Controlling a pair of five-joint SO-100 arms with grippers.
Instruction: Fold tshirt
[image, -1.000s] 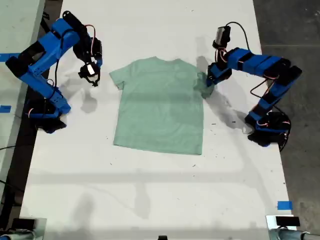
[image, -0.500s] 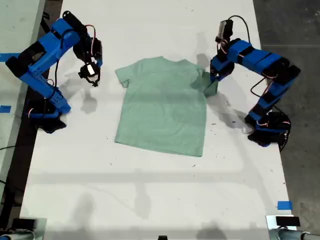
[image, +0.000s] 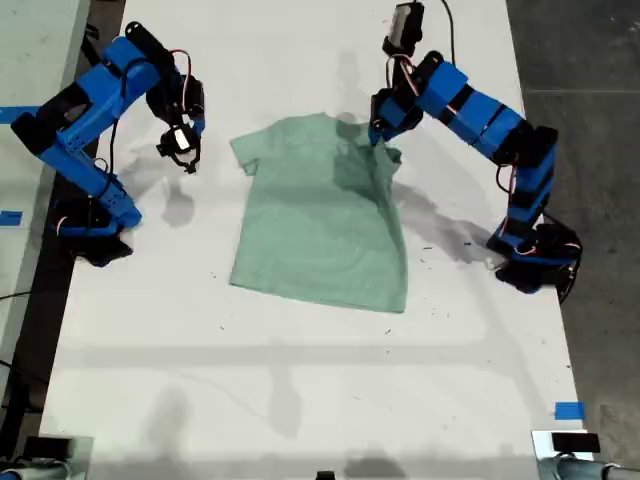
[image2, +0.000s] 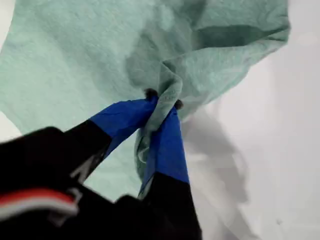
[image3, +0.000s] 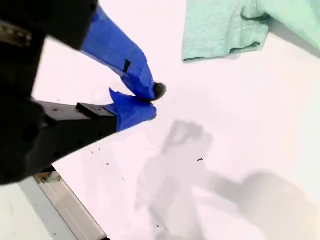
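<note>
Your tshirt (image: 320, 225) lies on the white table (image: 300, 380), a little above the middle of the exterior view, with its neck toward that view's top and its hem toward the bottom. The sleeve on the exterior view's left lies flat and spread. The sleeve on that view's right is lifted and drawn in over the chest, so the cloth there bunches into a dark fold just below the neck. Your first gripper (image2: 162, 106) is clamped on that bunch: in the first wrist view its 2 blue jaws meet with mint cloth (image2: 100, 55) squeezed between them and more hanging beneath. In the exterior view this same gripper (image: 380, 138) belongs to the arm based at the right edge, reaching in over the shirt's upper right. Your second gripper (image3: 150, 100) hangs over bare table beside the left sleeve (image3: 225, 30), apart from it; its 2 blue tips nearly touch with nothing between them, so read it as closed and empty. In the exterior view it (image: 180, 150) sits left of the shirt, near the top, on the arm based at the left edge.
</note>
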